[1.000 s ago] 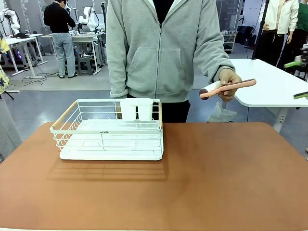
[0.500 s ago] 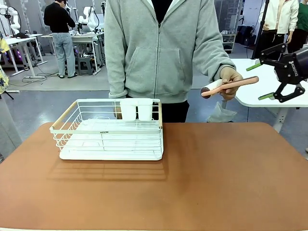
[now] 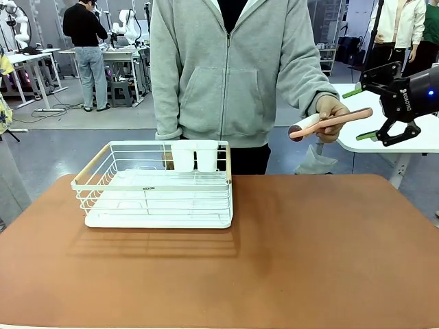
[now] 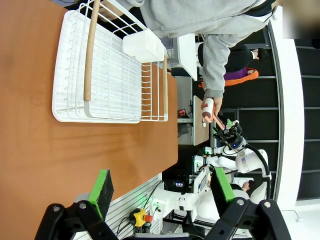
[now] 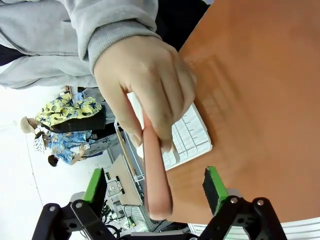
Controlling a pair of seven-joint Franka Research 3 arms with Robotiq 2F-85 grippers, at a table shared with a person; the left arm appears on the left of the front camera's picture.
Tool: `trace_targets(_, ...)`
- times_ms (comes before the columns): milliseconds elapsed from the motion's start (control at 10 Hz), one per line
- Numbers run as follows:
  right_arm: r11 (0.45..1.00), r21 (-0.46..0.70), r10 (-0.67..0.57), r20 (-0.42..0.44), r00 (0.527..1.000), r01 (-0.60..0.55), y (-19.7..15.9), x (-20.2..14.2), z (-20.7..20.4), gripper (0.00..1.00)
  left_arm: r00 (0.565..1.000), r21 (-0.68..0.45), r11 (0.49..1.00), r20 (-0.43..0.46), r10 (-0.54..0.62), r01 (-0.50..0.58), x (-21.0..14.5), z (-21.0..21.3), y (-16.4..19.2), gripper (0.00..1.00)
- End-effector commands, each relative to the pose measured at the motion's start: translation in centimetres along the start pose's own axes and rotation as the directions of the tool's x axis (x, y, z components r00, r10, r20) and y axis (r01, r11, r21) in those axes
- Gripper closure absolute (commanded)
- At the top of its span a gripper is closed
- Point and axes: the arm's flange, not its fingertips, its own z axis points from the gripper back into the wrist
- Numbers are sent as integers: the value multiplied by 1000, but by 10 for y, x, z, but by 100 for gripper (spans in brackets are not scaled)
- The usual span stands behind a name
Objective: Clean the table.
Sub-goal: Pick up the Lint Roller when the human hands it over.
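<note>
The reddish-brown table [image 3: 309, 260] is spread across the foreground, and a white wire dish rack [image 3: 158, 199] is set toward its far left corner. Beyond the far right corner, a pink-handled roller [image 3: 329, 123] is held out in a person's hand [image 3: 331, 113]. Its handle end is flanked, untouched, by the wide-open right gripper [image 3: 361, 113]. The left gripper [image 4: 162, 186] is seen spread open and empty, with table and rack ahead of it.
</note>
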Motion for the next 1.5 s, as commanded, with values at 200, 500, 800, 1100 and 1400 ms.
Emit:
trace_targets(200,999,22,32,34,999,-32,-13,1,-17,20,1000,-7,1000,5,-8,8,0,2,0,0)
trace_targets(500,999,24,36,38,999,-37,-15,6,-21,53,1000,-7,1000,5,-8,8,0,2,0,0)
trace_targets(800,999,23,40,41,998,-40,-16,9,-20,79,1000,-7,1000,5,-8,8,0,2,0,0)
trace_targets(1100,999,23,40,36,999,-41,-17,11,-19,100,1000,-7,1000,5,-8,8,0,2,0,0)
trace_targets(1400,1000,-3,26,21,999,-26,-14,10,-13,100,1000,-7,1000,5,-8,8,0,2,0,0)
